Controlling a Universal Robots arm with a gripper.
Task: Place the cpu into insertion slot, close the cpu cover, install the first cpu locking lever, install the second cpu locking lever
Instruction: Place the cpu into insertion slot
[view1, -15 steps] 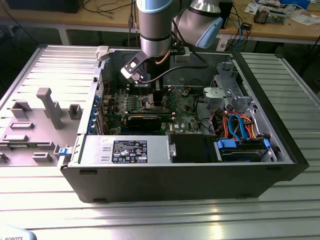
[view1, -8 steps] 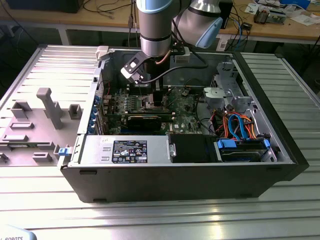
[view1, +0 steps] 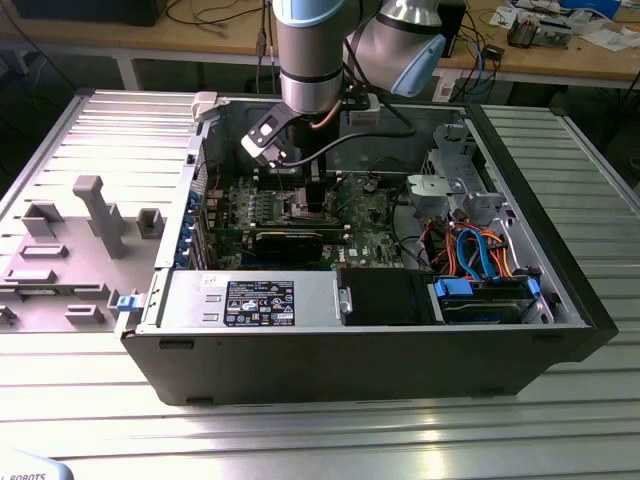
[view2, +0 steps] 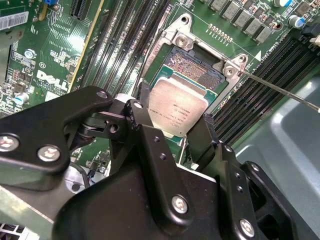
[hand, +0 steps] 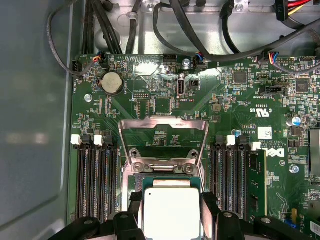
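Observation:
My gripper (view2: 172, 120) is shut on the cpu (view2: 177, 107), a flat silver-grey square held between two black fingers (view2: 146, 125). The chip hangs just over the insertion slot (view2: 194, 67), whose brownish contact field shows past the chip's far edge. In the first wrist view the cpu (hand: 171, 210) sits between my gripper (hand: 171, 200) fingers, and the cpu cover (hand: 163, 123), a silver frame, stands swung open behind the socket. A thin wire locking lever (view2: 280, 91) stretches away from the socket corner. In the exterior view my gripper (view1: 315, 200) reaches down into the open computer case.
Black memory slots (hand: 95, 180) flank the socket on both sides. A long black graphics card (view1: 290, 240) lies in front of the socket in the exterior view. Cables (hand: 200, 30), a drive cage (view1: 450, 185) and the case walls (view1: 330, 350) hem in the board.

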